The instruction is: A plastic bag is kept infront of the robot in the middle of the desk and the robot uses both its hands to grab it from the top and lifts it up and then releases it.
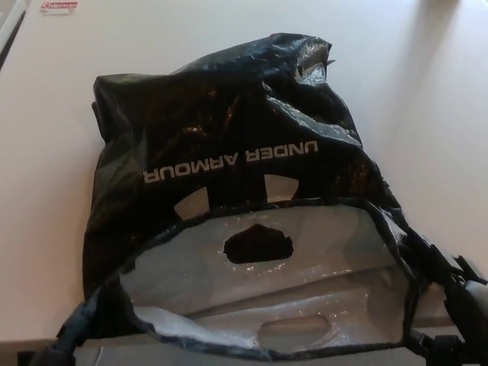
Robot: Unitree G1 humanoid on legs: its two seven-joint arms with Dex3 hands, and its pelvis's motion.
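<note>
Both robot hands are pinching the black plastic bag (229,152) at its gaping mouth: left robot hand (72,335) on one corner, right robot hand (446,293) on the other, bag sitting mid-worktop (442,99). Risk: slick film slipping out of either pinch.

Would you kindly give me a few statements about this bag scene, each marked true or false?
1. The plastic bag is black with white UNDER ARMOUR lettering. True.
2. The bag's mouth is sealed flat. False: it gapes open, showing a silvery lining.
3. The right hand is at the bag's right edge. True.
4. A red-and-white label lies on the desk at top left. True.
5. The bag is white. False: it is black.
</note>
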